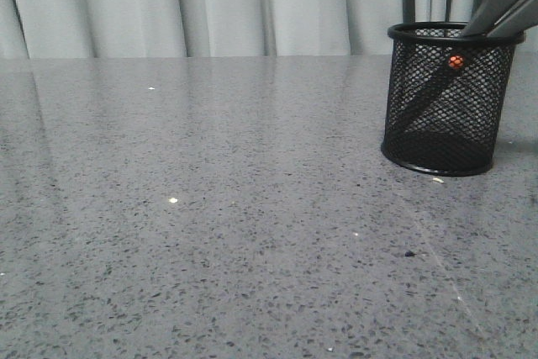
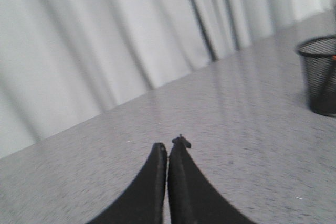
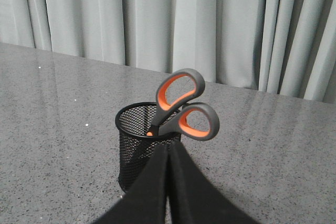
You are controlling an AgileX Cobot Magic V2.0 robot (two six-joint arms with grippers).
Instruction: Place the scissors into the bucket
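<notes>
The scissors (image 1: 496,7) stand in the bucket (image 1: 445,115) on the grey table (image 1: 210,224). Their blades point down inside, and the handles stick up over the rim, leaning to the right. The left end effector (image 2: 168,153) looks closed and holds nothing. The right end effector (image 3: 168,153) is closed too, empty, near the bucket.

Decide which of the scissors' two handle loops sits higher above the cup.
On the scissors, the loop nearer the curtain sits higher; the other rests lower, just over the cup rim.
</notes>
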